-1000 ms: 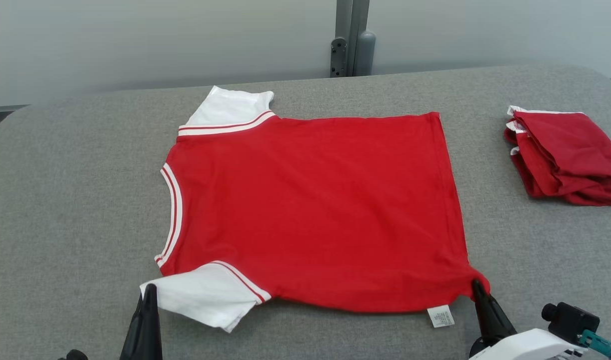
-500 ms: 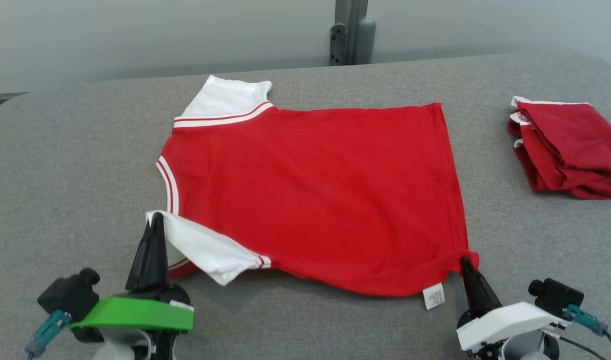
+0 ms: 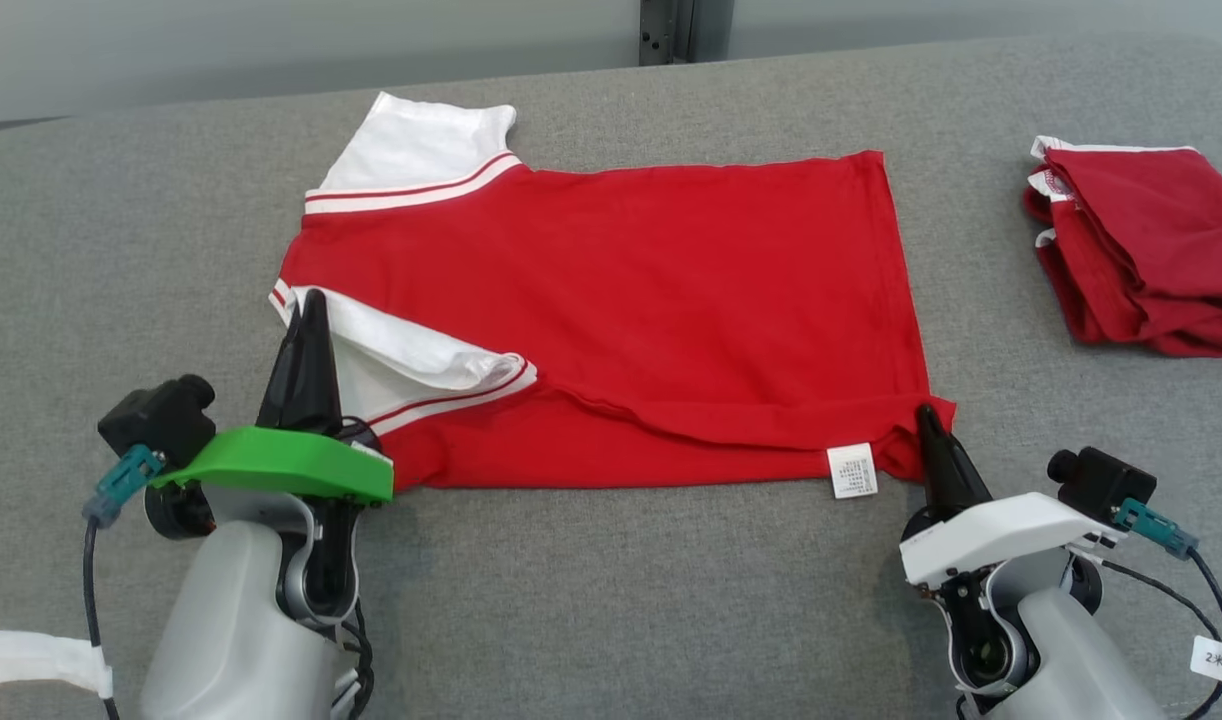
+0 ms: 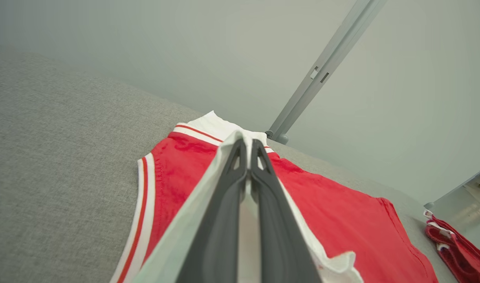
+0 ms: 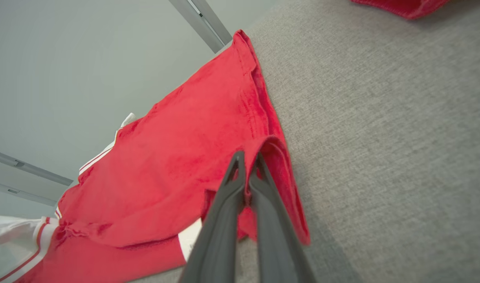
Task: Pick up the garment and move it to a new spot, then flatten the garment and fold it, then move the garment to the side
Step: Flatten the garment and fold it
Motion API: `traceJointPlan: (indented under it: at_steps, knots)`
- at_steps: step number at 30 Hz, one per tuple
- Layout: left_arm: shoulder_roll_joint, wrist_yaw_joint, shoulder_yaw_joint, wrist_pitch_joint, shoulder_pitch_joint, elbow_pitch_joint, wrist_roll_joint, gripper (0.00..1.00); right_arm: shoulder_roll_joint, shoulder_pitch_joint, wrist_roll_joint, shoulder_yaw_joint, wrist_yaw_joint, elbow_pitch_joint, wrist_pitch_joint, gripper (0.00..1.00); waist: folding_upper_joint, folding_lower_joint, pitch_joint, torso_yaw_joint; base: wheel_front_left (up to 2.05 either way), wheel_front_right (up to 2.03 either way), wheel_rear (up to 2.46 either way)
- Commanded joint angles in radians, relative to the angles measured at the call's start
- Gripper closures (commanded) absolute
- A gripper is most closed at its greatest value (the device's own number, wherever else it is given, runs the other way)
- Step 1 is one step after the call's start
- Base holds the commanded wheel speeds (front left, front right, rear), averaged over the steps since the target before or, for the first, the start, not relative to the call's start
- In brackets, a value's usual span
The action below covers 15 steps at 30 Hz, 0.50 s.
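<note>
Two garments lie on one grey, felt-like padded surface (image 3: 611, 600) with rounded far corners. The garment (image 3: 651, 290) being worked on is a red knit T-shirt spread across the middle of that surface, its neck toward the robot's left and its hem toward the right. A second red piece, a folded pile (image 3: 1141, 250) with white edges showing, sits well apart at the far right. The shirt has two white sleeves, each joined to the red body by a white band with a thin red stripe. The far sleeve (image 3: 411, 145) lies flat and roughly trapezoid. The near sleeve (image 3: 411, 350) is lifted and turned over onto the red body, making a soft rolled crease. The collar edge carries the same white and red striping. The body is mostly smooth, with one long ridge of cloth along the near edge, and one small white care label (image 3: 853, 471) sticks out at the near hem. There are two grippers, each with two long, dark, tapering fingers. The left gripper (image 3: 314, 297) is pinched fully together on the edge of the near sleeve. The right gripper (image 3: 924, 412) is likewise closed tight, on the near hem corner, which bunches around its tips. One grey metal post (image 3: 666, 25) stands behind the surface against a pale wall.
</note>
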Motion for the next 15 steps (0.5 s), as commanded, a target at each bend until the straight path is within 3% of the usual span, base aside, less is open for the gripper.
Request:
traceJointPlan:
  at_steps: [1, 11, 12, 13, 14, 15]
  knots:
    - [-0.004, -0.005, 0.007, -0.004, -0.027, 0.013, 0.014, 1.00, -0.001, -0.021, -0.004, 0.004, 0.000, 0.015, -0.008, 1.00, 0.0000, 0.0000, 0.022, -0.005, 0.00, 0.00, 0.00]
    - [-0.016, -0.007, 0.000, -0.004, -0.136, 0.121, 0.080, 1.00, 0.004, -0.095, -0.010, 0.035, 0.000, 0.083, -0.024, 1.00, 0.0000, 0.0000, 0.043, -0.015, 0.00, 0.00, 0.00]
    - [-0.016, -0.007, 0.003, -0.004, -0.143, 0.128, 0.088, 1.00, 0.005, -0.102, -0.010, 0.041, 0.000, 0.086, -0.026, 0.73, 0.0000, 0.0000, 0.043, -0.016, 0.00, 0.00, 0.00]
    - [-0.017, -0.007, 0.008, -0.004, -0.149, 0.130, 0.092, 0.77, 0.006, -0.106, -0.009, 0.045, 0.000, 0.086, -0.027, 0.38, 0.0000, 0.0000, 0.043, -0.017, 0.00, 0.00, 0.00]
    - [-0.018, -0.007, 0.008, -0.004, -0.154, 0.123, 0.093, 0.40, 0.005, -0.109, -0.011, 0.046, 0.000, 0.085, -0.028, 0.00, 0.0000, 0.0000, 0.042, -0.017, 0.00, 0.00, 0.00]
    - [-0.020, -0.007, 0.000, -0.004, -0.155, 0.118, 0.088, 0.00, 0.006, -0.111, -0.014, 0.046, 0.000, 0.083, -0.030, 0.00, 0.0000, 0.0000, 0.041, -0.017, 0.00, 0.00, 0.00]
